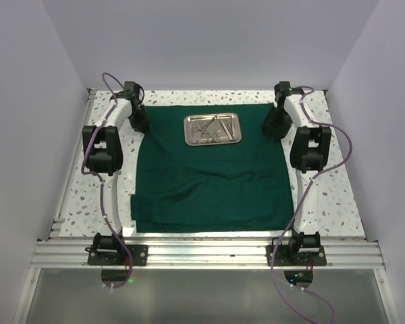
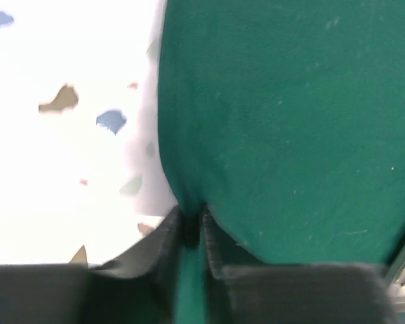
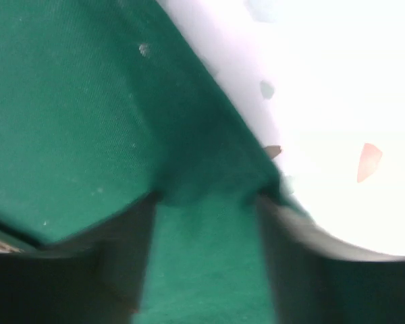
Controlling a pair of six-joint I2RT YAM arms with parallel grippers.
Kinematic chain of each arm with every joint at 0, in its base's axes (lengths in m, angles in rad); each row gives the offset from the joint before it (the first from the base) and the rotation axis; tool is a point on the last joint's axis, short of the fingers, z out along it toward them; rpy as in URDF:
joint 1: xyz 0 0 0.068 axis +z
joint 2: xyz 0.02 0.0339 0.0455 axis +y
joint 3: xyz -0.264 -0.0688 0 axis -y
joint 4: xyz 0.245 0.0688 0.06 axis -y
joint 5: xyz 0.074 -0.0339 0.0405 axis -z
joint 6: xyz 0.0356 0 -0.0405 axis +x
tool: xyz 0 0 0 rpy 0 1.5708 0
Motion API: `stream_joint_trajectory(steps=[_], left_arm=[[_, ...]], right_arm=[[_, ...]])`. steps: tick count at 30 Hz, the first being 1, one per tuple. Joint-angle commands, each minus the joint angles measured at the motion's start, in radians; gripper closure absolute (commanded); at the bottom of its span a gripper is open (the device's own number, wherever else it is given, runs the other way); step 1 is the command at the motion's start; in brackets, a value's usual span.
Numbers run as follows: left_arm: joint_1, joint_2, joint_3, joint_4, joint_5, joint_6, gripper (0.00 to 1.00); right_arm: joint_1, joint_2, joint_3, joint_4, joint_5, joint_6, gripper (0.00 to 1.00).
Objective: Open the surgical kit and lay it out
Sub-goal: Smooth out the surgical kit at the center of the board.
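The dark green cloth (image 1: 209,182) of the surgical kit lies spread on the table, with the shiny steel tray (image 1: 213,129) near its far edge. Slim silver instruments (image 1: 208,128) lie in the tray. My left gripper (image 1: 140,125) is down at the cloth's far left corner. In the left wrist view its fingertips (image 2: 191,219) are pinched together on the cloth (image 2: 283,121) edge. My right gripper (image 1: 275,128) is at the far right corner. Its jaws (image 3: 206,196) stand wide apart astride the cloth (image 3: 67,115), whose edge runs by the right finger.
The speckled white table (image 1: 324,196) shows on both sides of the cloth. White walls enclose it on three sides. An aluminium rail (image 1: 209,255) with both arm bases runs along the near edge. The cloth's near half has shallow folds.
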Motion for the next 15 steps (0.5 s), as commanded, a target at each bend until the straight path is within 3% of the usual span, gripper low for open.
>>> stream_joint_trajectory(steps=[1, 2, 3, 5, 10, 15], left_arm=[[0.011, 0.078, 0.071, 0.007, 0.013, 0.03, 0.85], [0.014, 0.099, 0.085, 0.004, 0.017, 0.028, 1.0], [0.019, 0.112, 0.1, -0.001, 0.017, 0.025, 1.0], [0.025, 0.141, 0.148, 0.001, 0.019, 0.025, 1.0], [0.077, 0.187, 0.246, 0.036, 0.0, -0.002, 1.0], [0.115, 0.243, 0.391, 0.134, 0.008, -0.053, 1.0]], right_arm=[[-0.003, 0.048, 0.078, -0.036, 0.01, 0.008, 0.51], [-0.003, 0.056, 0.079, -0.017, 0.0, 0.012, 0.62], [-0.003, 0.073, 0.082, -0.011, -0.004, 0.014, 0.79], [-0.003, 0.098, 0.11, -0.006, -0.005, 0.025, 0.99], [-0.006, 0.18, 0.223, 0.006, 0.009, 0.069, 1.0], [-0.023, 0.191, 0.227, 0.122, 0.007, 0.124, 1.0]])
